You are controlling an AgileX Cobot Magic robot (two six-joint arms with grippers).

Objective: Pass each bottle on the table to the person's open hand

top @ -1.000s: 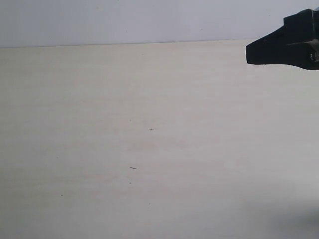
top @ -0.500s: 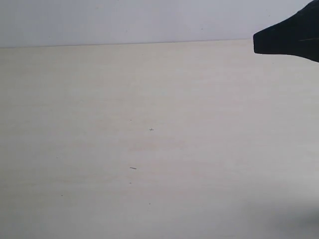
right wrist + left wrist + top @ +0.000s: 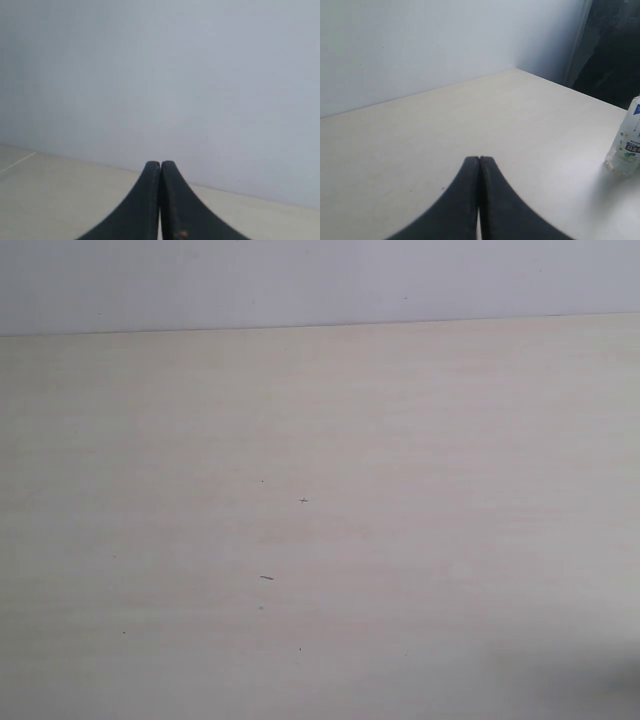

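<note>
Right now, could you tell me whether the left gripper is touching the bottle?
Apart. The left wrist view shows a stretch of table between the shut left gripper and the bottle.

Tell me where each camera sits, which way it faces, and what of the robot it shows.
Exterior view: off the arms, looking down across the table to the wall behind; no arm shows.
Left wrist view: on the left arm, facing over the shut left gripper across the table to a wall corner; one bottle stands partly cut off.
Right wrist view: on the right arm, facing over the shut right gripper, mostly at the wall.
Shared: all three show table and wall.
</note>
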